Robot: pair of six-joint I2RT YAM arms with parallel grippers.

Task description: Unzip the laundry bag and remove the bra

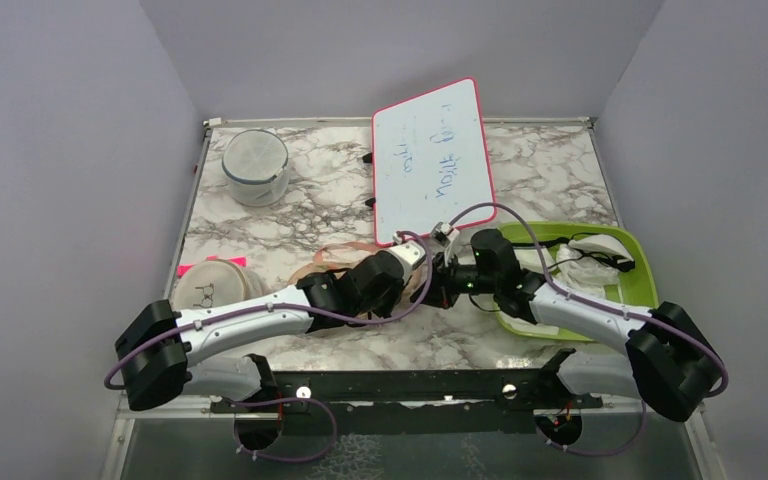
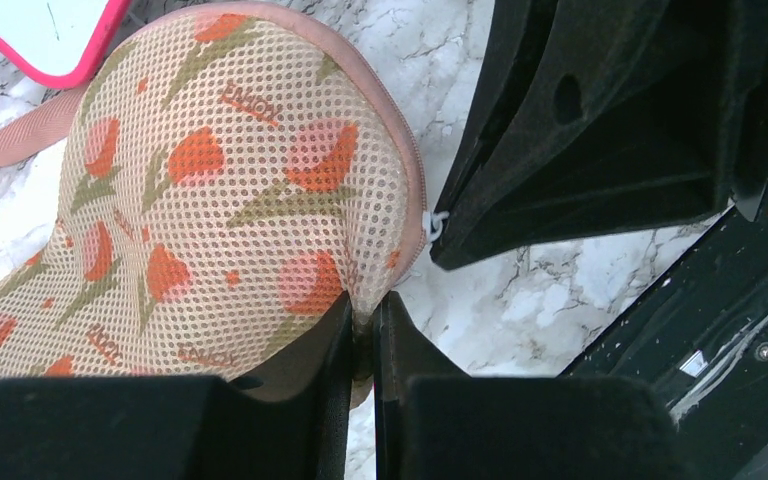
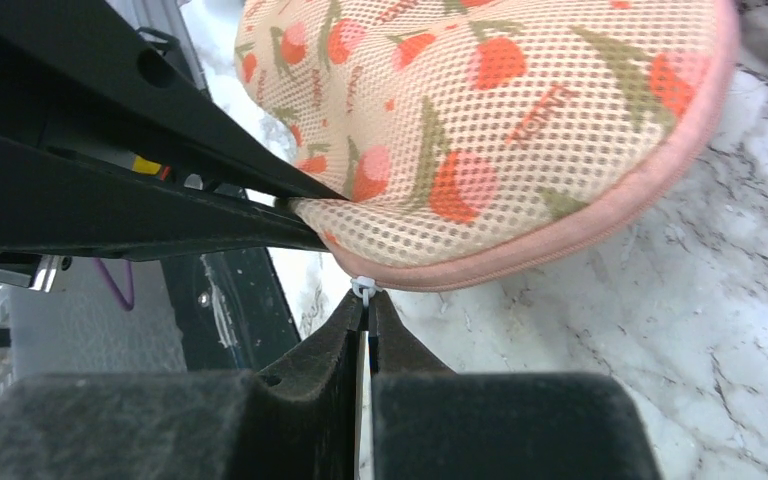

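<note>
The laundry bag [image 2: 210, 200], peach-pink mesh with orange-red flowers and green stems, lies on the marble table. From above only its left part [image 1: 332, 254] shows past the two arms. My left gripper [image 2: 365, 312] is shut on the bag's mesh edge. Just to its right, my right gripper [image 3: 364, 296] is shut on the small white zip pull [image 3: 362, 287] at the bag's pink rim. The pull [image 2: 433, 225] also shows in the left wrist view, at the tip of the right fingers [image 2: 580, 130]. The bra is hidden.
A pink-framed whiteboard [image 1: 432, 160] lies at the back centre. A round white mesh cylinder [image 1: 256, 165] stands back left, and a white disc pouch [image 1: 210, 285] lies front left. The green tray [image 1: 648, 285] on the right holds white garments with black straps [image 1: 585, 255].
</note>
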